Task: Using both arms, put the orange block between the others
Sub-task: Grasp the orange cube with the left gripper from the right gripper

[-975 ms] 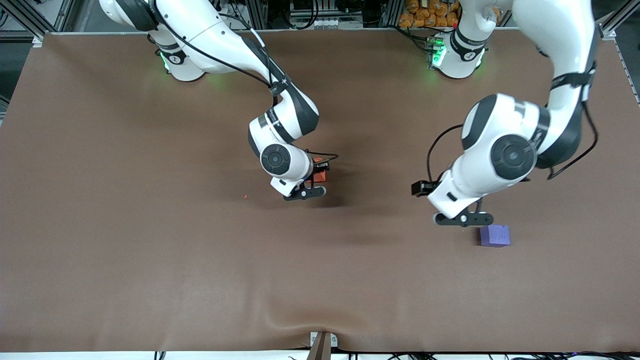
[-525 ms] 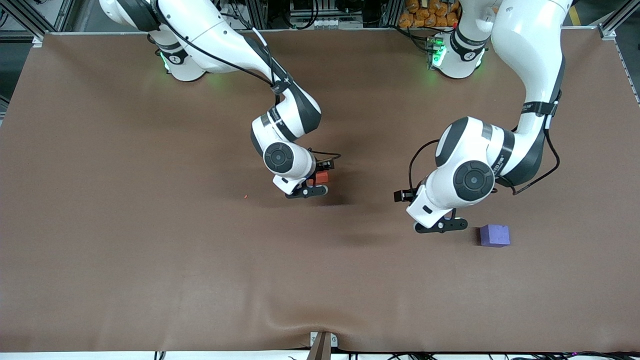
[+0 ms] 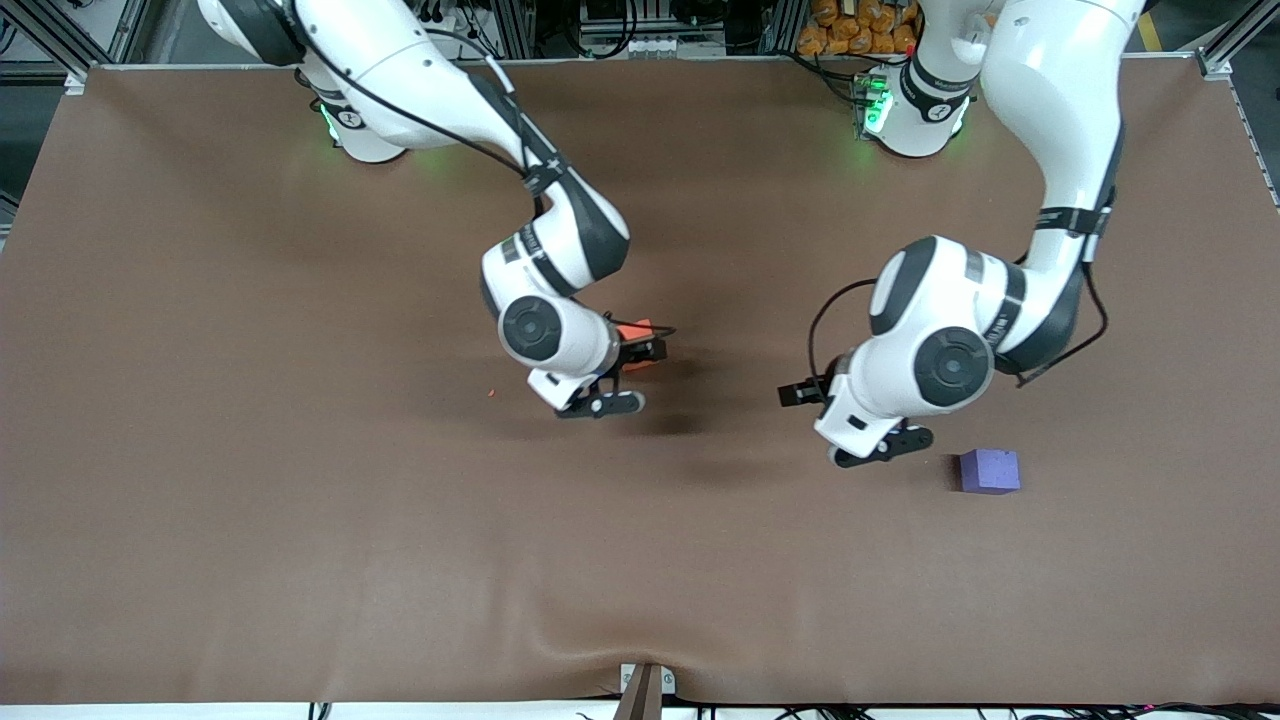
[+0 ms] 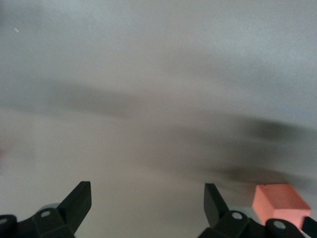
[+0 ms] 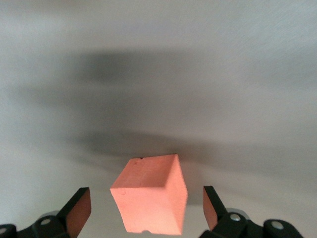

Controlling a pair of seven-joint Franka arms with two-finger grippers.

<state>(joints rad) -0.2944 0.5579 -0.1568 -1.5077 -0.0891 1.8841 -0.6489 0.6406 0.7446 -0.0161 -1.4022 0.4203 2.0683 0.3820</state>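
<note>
The orange block lies on the brown table near the middle. My right gripper is open just above it, with one finger on either side and neither touching. The purple cube sits nearer the front camera, toward the left arm's end. My left gripper is open and empty over bare table beside the purple cube. A pinkish cube shows next to one left fingertip in the left wrist view. It lies hidden under my left arm in the front view.
The brown cloth covers the whole table. A tiny red speck lies toward the right arm's end from the orange block. A small bracket sits at the table edge nearest the front camera.
My right gripper opened, let go of the orange block and shifted slightly toward the right arm's end. The left gripper moved away from the purple cube toward the middle of the table.
</note>
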